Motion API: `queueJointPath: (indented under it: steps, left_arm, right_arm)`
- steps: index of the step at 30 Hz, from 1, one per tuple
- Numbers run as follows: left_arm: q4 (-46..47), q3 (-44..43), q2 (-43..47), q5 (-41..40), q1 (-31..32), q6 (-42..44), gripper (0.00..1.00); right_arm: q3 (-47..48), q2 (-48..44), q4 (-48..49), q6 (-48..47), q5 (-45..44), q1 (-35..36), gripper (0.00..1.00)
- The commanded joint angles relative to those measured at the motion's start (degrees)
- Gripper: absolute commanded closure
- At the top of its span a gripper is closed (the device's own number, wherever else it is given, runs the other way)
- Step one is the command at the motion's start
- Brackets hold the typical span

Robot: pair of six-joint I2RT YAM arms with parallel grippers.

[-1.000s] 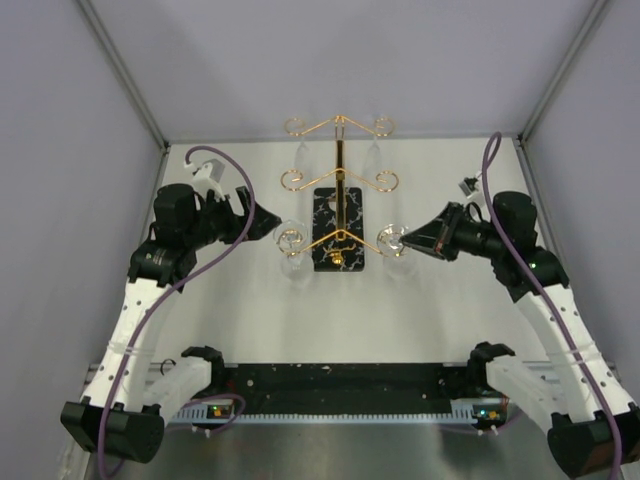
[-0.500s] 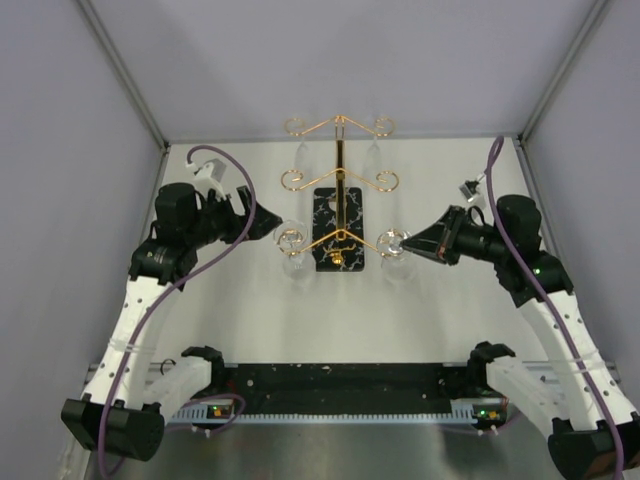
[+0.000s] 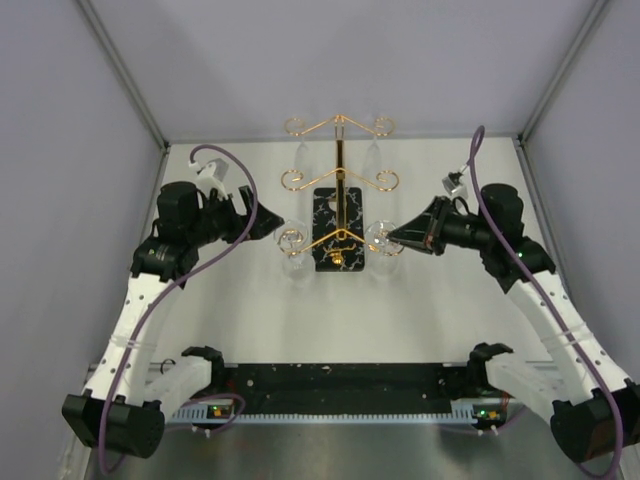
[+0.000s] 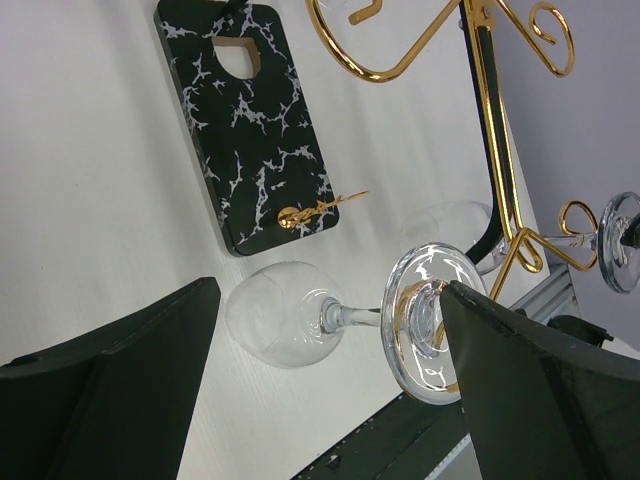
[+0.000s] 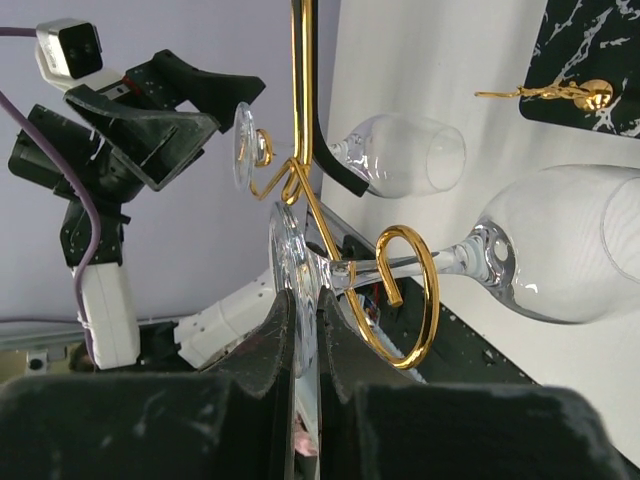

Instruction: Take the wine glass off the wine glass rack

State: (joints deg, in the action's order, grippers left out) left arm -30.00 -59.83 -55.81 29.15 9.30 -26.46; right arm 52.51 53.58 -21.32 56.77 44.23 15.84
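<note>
The wine glass rack (image 3: pixel 338 180) is a gold wire stand on a black white-veined base (image 3: pixel 338 228), also seen in the left wrist view (image 4: pixel 250 120). Two clear wine glasses hang upside down from its near arm. My right gripper (image 3: pixel 392 238) is shut on the foot (image 5: pixel 290 265) of the right wine glass (image 5: pixel 570 260), whose stem lies in the gold scroll (image 5: pixel 405 290). My left gripper (image 3: pixel 272 225) is open, its fingertips just short of the left wine glass (image 4: pixel 275 315), which hangs by its foot (image 4: pixel 430 320).
The rack has two more scroll-ended arms further back (image 3: pixel 338 125). Grey walls close in the table on the left, right and back. A black rail (image 3: pixel 340 385) with both arm bases runs along the near edge.
My right gripper has moved left toward the rack's post, still holding the glass foot. The left arm has barely moved.
</note>
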Motion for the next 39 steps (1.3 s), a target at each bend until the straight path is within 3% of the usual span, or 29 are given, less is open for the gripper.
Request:
queueJointPath:
  steps: [1,12,20,30,39]
  left_arm:
    - [2.8,0.2,-0.2,1.1,-0.2,0.4,0.02]
    - [2.5,-0.3,-0.8,1.7,-0.2,0.8,0.02]
    - [0.7,-1.9,-0.4,0.3,-0.2,1.8,0.02]
    - [-2.9,-8.5,1.3,-6.3,-0.2,4.7,0.02]
    - [15.7,-6.1,4.7,5.6,-0.2,1.4,0.02]
  right_arm:
    - [3.0,1.1,8.8,2.8,0.0,1.4,1.0]
    - [8.1,5.3,12.5,3.3,-4.1,1.4,1.0]
    - [11.9,10.2,22.4,7.7,-2.5,1.6,1.0]
    - [21.0,8.6,17.2,6.4,-1.4,1.6,1.0]
    - [30.3,9.3,13.8,6.9,1.8,2.0,1.0]
